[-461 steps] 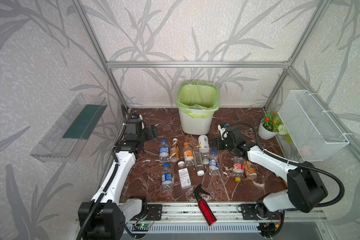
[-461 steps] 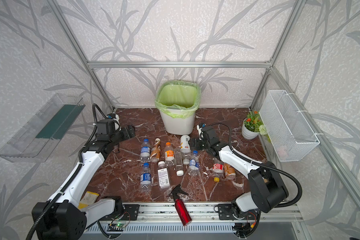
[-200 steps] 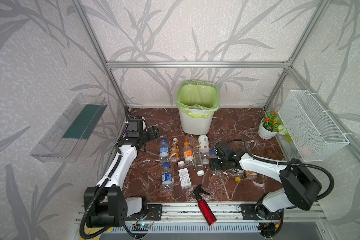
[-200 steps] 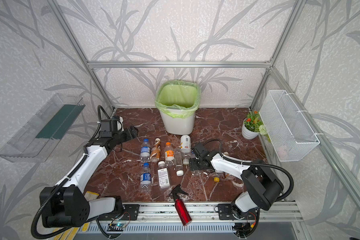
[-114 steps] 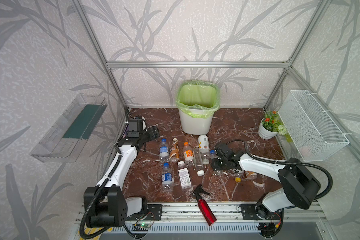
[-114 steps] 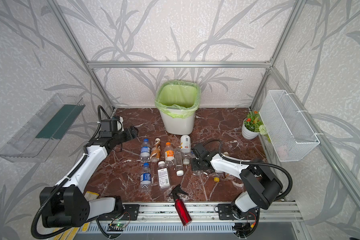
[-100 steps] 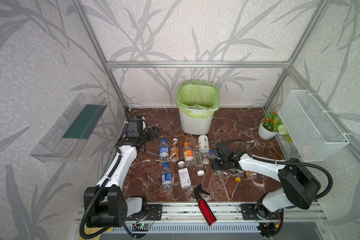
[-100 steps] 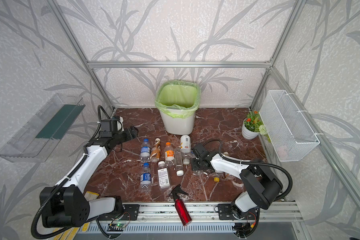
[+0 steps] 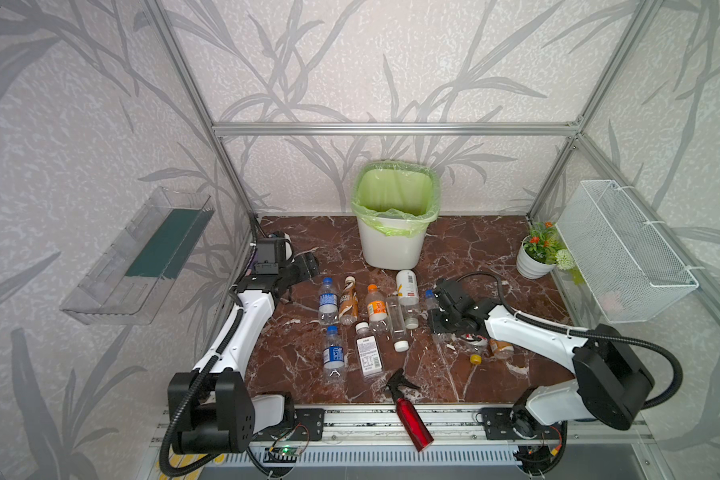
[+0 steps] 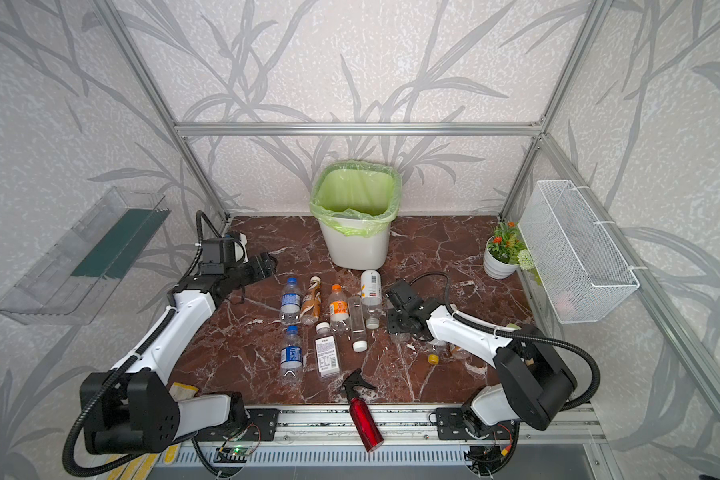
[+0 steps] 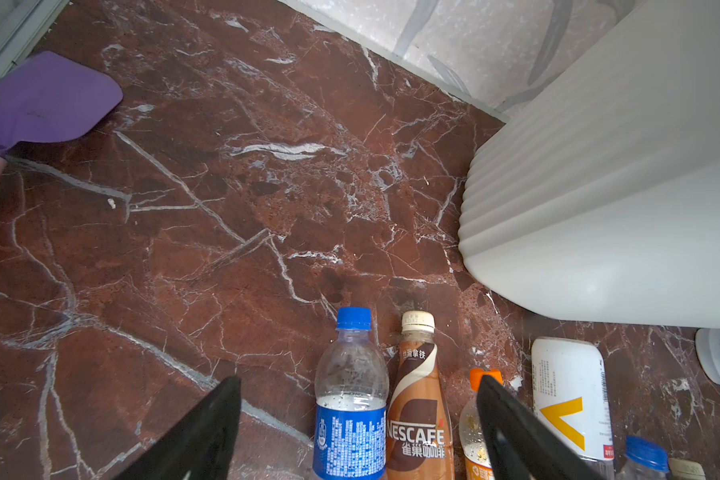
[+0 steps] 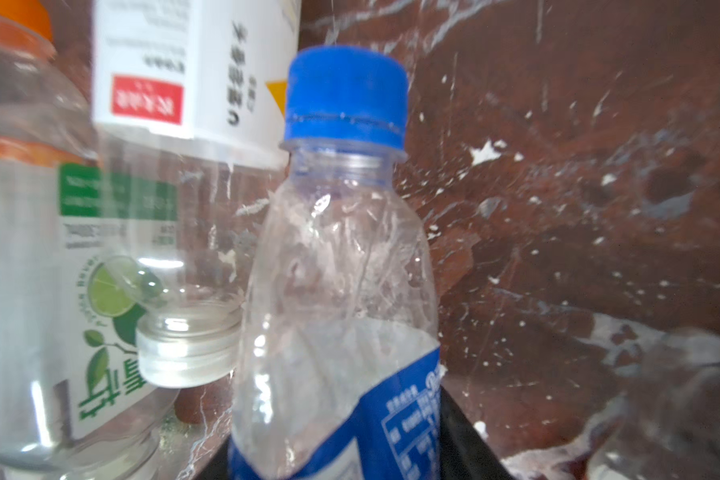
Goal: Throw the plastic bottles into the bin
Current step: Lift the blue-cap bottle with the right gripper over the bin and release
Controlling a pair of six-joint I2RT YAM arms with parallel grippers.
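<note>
- The left arm stretched forward along the left wall. The left gripper (image 9: 310, 264) hung above the marble floor (image 9: 454, 245), jaws wide apart and empty, aimed toward the bottles (image 9: 348, 299).
- The right arm lay low across the floor with its elbow bent. The right gripper (image 9: 436, 313) was clamped on a blue-capped bottle (image 12: 337, 291) down at floor level, just right of the row.
- Eight bottles were in plain sight: five side by side in front of the bin (image 9: 391, 245), two nearer the camera, and the gripped one. More lay partly hidden under the right forearm, and their number was unclear.
- One bin, white with a green liner, stood upright at the back wall, every visible bottle outside it.
- One red spray bottle (image 9: 410, 415), one flower pot (image 9: 533, 264), one wire basket (image 9: 624, 249) and one clear shelf (image 9: 142, 257) ringed the scene.
</note>
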